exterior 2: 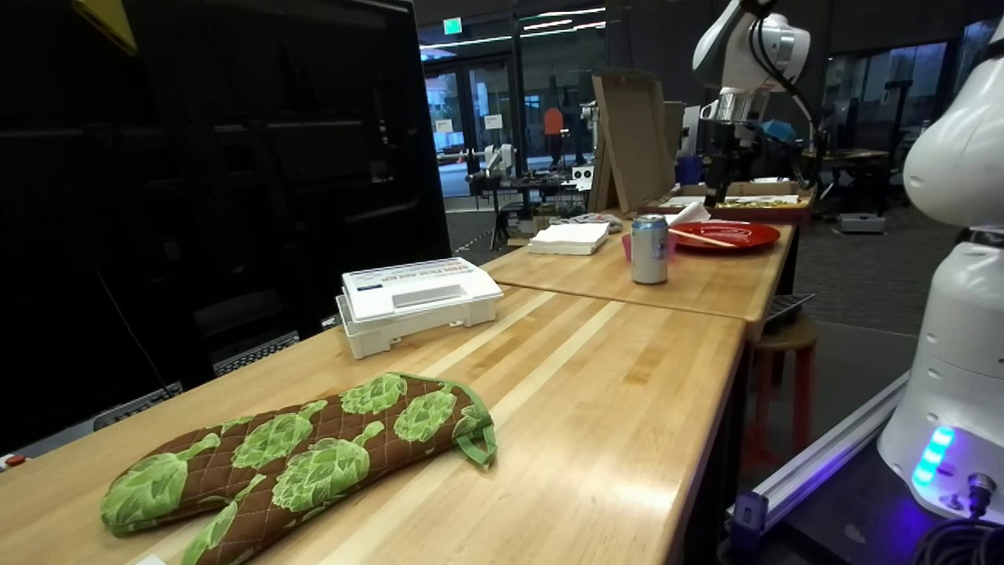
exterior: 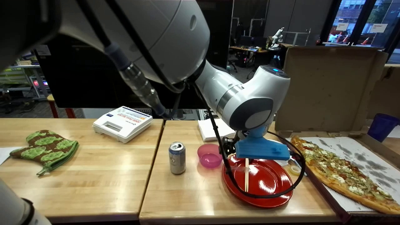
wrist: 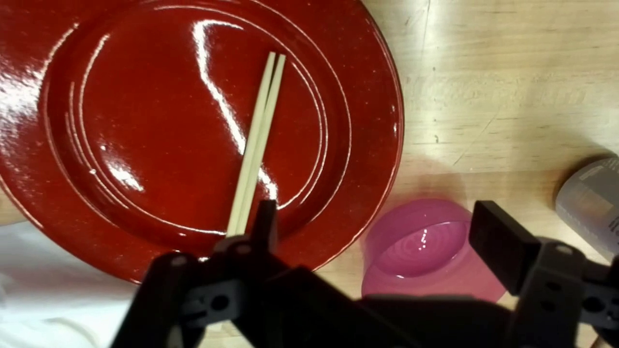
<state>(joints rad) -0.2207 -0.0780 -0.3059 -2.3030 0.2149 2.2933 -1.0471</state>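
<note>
Gripper [wrist: 375, 224], black two-finger, spread wide, nothing held. Pale wooden chopsticks [wrist: 256, 140] lie below it on round glossy red plate [wrist: 159, 140], off toward one finger [wrist: 265, 224], long axis roughly square to closing direction. Translucent pink bowl [wrist: 425, 246] shows inside gripper's span.

Red plate [wrist: 159, 121], pale cream chopsticks [wrist: 256, 145], pink bowl [wrist: 425, 251], black fingers [wrist: 503, 246], brown mitt [exterior 2: 314, 455] with green artichoke print.

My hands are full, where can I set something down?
The widest bare tabletop lies between oven mitt and can, in front of the white case. Less lies in front of the can, up to the red plate. Around the plate it's crowded: pink bowl, pizza box, open gripper above.
</note>
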